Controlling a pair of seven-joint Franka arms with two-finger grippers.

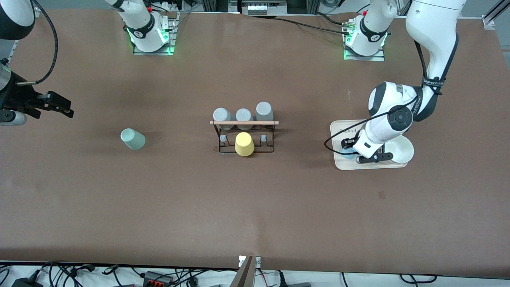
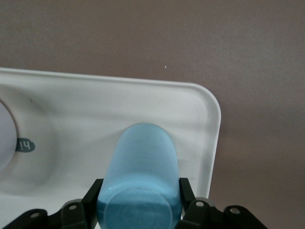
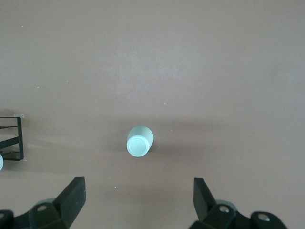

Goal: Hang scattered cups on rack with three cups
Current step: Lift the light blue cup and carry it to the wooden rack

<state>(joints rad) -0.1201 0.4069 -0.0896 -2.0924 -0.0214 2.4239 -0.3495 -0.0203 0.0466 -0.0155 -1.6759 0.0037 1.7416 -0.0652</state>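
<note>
At the right arm's end of the table my right gripper hangs in the air with its fingers spread wide and nothing between them. In the right wrist view the sage green cup stands upside down on the bare table, base up, centred between the spread fingers but well below them. So a pick there would be a straight descent, with the cup's long axis vertical and nothing close around it.

Toward the middle stands the black wire rack with its wooden dowel bar across the top. Three grey cups sit inverted on the pegs along the row farther from the front camera. A yellow cup sits on the middle peg of the nearer row, leaving a free peg on either side of it. I judge those two as the places for the coloured cups. The yellow cup between them is what I would have to avoid brushing.

At the left arm's end, my left gripper is down at the white tray, beside a white bowl. The left wrist view shows the light blue cup with a finger against each side, so I take it as gripped. The cup's long axis runs away from the camera over the tray's floor, with the tray's raised rim beside it. Lifting clear of that rim comes first, then carrying it to the rack's free peg nearer this arm.
</note>
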